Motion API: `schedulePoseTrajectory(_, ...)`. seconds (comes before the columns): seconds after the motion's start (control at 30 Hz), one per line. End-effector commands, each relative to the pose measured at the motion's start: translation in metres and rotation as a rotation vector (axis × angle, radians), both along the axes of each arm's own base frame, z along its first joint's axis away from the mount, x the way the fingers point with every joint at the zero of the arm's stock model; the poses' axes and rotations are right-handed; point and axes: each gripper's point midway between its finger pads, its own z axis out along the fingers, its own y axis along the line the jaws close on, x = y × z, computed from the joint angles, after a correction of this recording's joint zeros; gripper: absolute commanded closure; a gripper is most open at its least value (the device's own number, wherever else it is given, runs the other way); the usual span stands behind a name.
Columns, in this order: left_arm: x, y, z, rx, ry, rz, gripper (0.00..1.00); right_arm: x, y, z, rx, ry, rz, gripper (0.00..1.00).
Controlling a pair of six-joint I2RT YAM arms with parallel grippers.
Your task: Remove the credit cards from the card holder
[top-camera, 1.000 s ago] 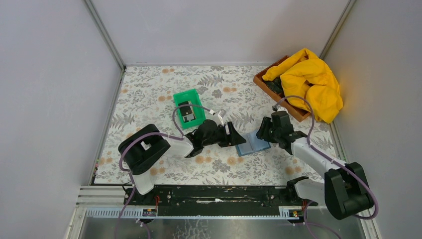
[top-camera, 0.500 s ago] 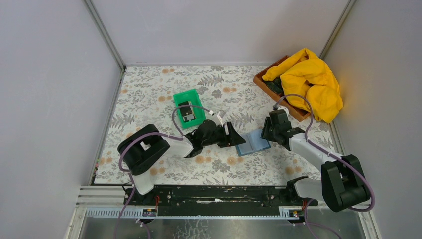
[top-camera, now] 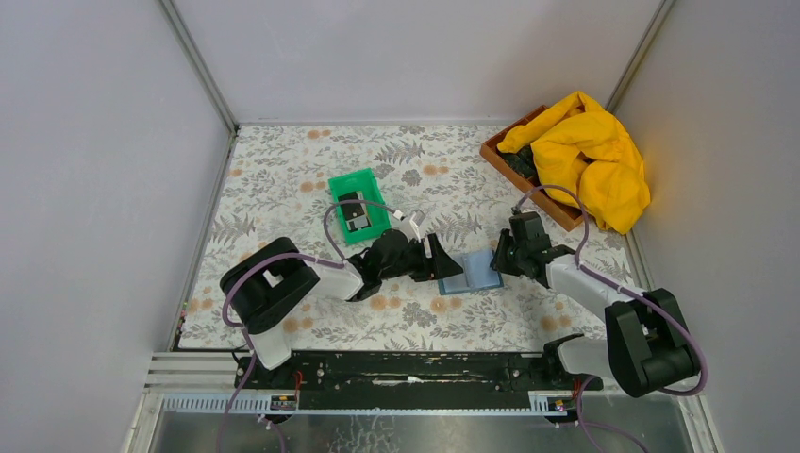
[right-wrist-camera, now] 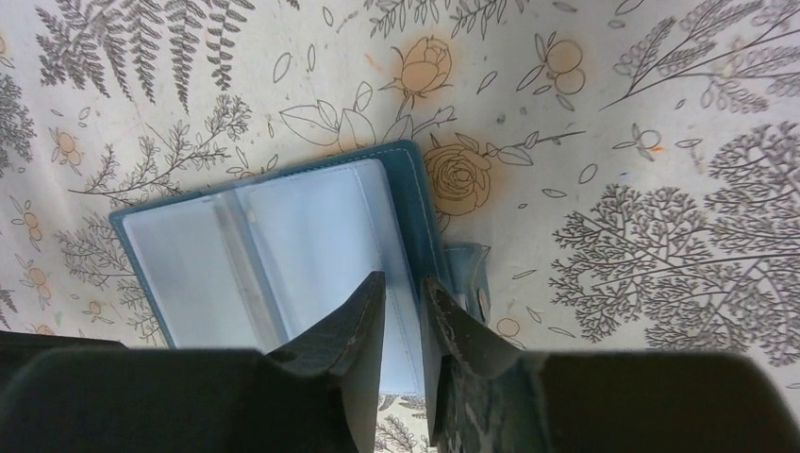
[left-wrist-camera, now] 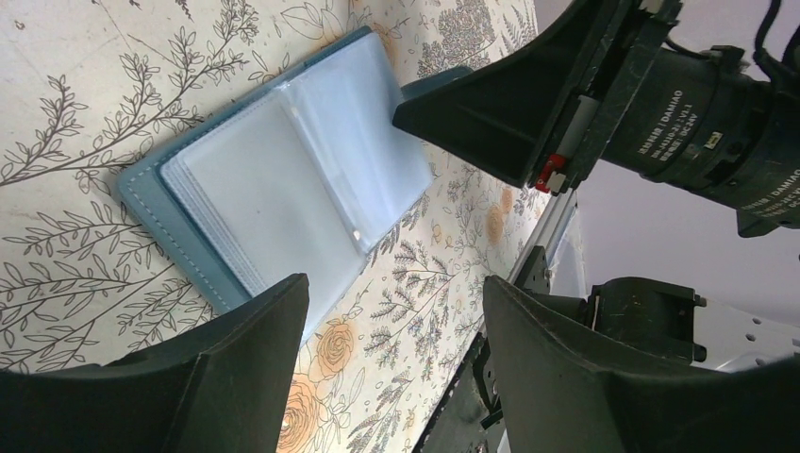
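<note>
The steel-blue card holder (top-camera: 475,272) lies open and flat on the floral cloth, its pale sleeves facing up (left-wrist-camera: 283,179) (right-wrist-camera: 274,250). Dark credit cards (top-camera: 354,213) lie in the green tray (top-camera: 370,186). My left gripper (top-camera: 445,260) hovers just left of the holder, open wide with only cloth between its fingers (left-wrist-camera: 236,377). My right gripper (top-camera: 498,260) has its tips over the holder's right-hand edge beside the closing tab (right-wrist-camera: 469,274). Its fingers (right-wrist-camera: 363,321) stand a narrow gap apart. Through that gap I see only the flat page, nothing clamped.
A wooden box (top-camera: 497,154) with a yellow cloth (top-camera: 590,151) piled in it stands at the back right. Grey walls close in both sides. The black rail (top-camera: 406,368) with the arm bases runs along the near edge.
My right gripper has come down onto the holder's right edge and its jaws have narrowed a lot. The holder has shifted slightly left. The left gripper has stayed open.
</note>
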Motion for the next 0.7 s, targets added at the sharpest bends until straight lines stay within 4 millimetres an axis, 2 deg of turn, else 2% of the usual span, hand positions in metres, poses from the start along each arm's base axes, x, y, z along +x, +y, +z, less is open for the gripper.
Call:
schedulePoseTrajectory(0.0, 0.009, -0.008, 0.023, -0.057, -0.072, -0.008, 0.25, 0.003, 0.011, -0.004, 0.049, 0.007, 0.017, 0.74)
schedulePoseTrajectory(0.4, 0.019, -0.006, 0.022, -0.057, -0.053, 0.026, 0.25, 0.0, 0.01, -0.014, 0.04, 0.033, 0.021, 0.93)
schedulePoseTrajectory(0.53, 0.022, 0.003, 0.013, -0.005, -0.029, 0.069, 0.25, 0.0, 0.011, -0.012, 0.046, 0.031, 0.024, 1.0)
schedulePoseTrajectory(0.67, 0.02, 0.01, 0.009, 0.015, -0.013, 0.094, 0.25, -0.003, 0.014, -0.008, 0.067, 0.029, 0.037, 1.0)
